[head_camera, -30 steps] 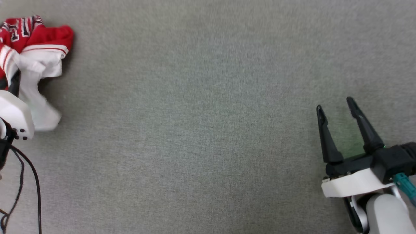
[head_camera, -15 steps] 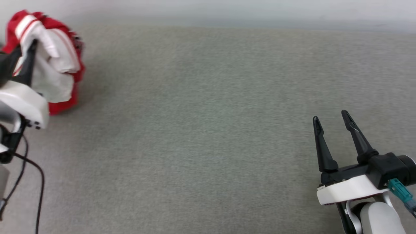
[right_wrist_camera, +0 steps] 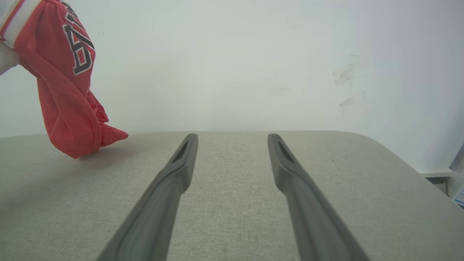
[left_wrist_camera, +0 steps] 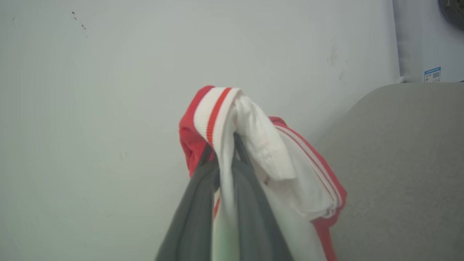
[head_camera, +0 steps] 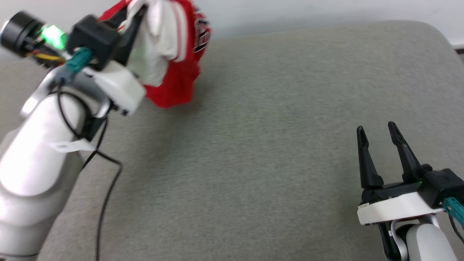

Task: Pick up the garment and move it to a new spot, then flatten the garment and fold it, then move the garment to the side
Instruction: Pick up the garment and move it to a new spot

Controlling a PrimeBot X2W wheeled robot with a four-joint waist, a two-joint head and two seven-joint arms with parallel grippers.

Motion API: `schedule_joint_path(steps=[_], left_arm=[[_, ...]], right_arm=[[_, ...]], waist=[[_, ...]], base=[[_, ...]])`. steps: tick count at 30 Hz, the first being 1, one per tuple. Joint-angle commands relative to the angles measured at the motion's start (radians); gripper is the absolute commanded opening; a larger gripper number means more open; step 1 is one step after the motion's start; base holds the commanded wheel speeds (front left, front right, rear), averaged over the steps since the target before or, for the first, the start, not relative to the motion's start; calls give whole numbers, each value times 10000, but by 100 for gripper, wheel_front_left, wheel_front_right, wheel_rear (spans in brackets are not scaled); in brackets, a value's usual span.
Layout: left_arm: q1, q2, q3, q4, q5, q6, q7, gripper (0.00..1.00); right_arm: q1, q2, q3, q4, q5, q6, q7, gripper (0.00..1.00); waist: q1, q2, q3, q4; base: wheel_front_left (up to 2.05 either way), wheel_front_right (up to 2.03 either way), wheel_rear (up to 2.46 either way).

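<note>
Red-and-white garment (head_camera: 174,69) hangs bunched at 11 o'clock in the head view. Its white fabric is pinched between the fingers of the left gripper (head_camera: 136,9), and its lowest red fold meets or nearly meets the grey pad (head_camera: 261,152). The right gripper (head_camera: 376,127) sits at 4 o'clock, fingers spread, well apart from it. A second ago the garment was already in the left gripper, held lower. The left gripper has since raised it, and the head view has swung too.

Black block lettering (right_wrist_camera: 78,58), white-outlined, on red garment (right_wrist_camera: 61,108): creased, no word legible. Blue-white sticker (left_wrist_camera: 432,74) on white panel (left_wrist_camera: 427,36): print too small to read.
</note>
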Motion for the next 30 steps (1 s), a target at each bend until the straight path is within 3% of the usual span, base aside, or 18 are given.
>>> schedule_joint_path(steps=[1, 8, 16, 17, 18, 24, 30], left_arm=[[-231, -131, -107, 16, 105, 0, -101, 0], [-402, -1036, -1089, 974, 399, -141, -472, 0], [900, -1207, -2681, 2404, 102, -400, -568, 0], [1038, -1217, -2879, 2601, 42, -420, -461, 39], [1125, -1241, -3100, 2699, -33, -425, -404, 100], [1077, -1279, -3396, 2984, -460, -422, -1032, 100], [1412, -1208, -2490, 2859, -959, 421, -2237, 100]], right_arm=[[-121, 31, -2, -3, 101, -10, -24, 100], [-127, 33, -62, -32, 381, -9, -24, 100], [-75, 34, -133, -34, 351, -9, -24, 100], [-84, 31, -117, -13, 318, -9, -24, 100], [-95, 32, -100, -2, 303, -9, -24, 100], [-16, 29, -78, 77, 62, -9, -24, 100], [296, 27, -151, 178, -147, -10, -24, 100]], waist=[[1, -1, 166, -572], [1, -1, 510, -1421], [1, -1, 645, -1398], [1, -1, 626, -1332], [1, -1, 600, -1258], [1, -1, 262, -648], [1, -1, -447, 60]], base=[[0, 0, 0], [0, 0, 0], [0, 0, 0], [0, 0, 0], [0, 0, 0], [0, 0, 0], [0, 0, 0]])
